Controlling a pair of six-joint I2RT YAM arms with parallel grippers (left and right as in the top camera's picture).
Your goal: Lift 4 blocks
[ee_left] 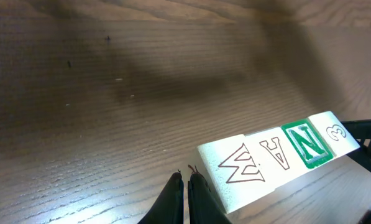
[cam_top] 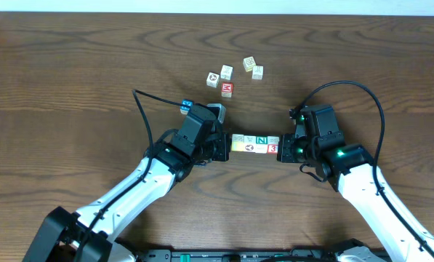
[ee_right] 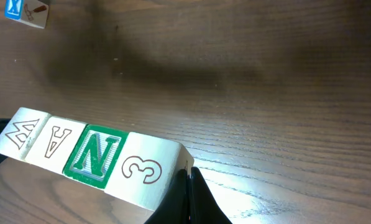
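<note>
While the four blocks (cam_top: 254, 143) are pressed end to end into one row, that row is squeezed between the two grippers and appears to be raised well clear of the table (cam_top: 71, 65). The left gripper (cam_top: 227, 145) is butted against the row's end opposite the 3, its jaws closed together. The right gripper (cam_top: 282, 148) is set against the 3 end, jaws likewise closed. A blue cube (cam_top: 187, 106) is seen near the row beyond the left gripper, and five loose cubes (cam_top: 227, 72) lie farther beyond the row.
</note>
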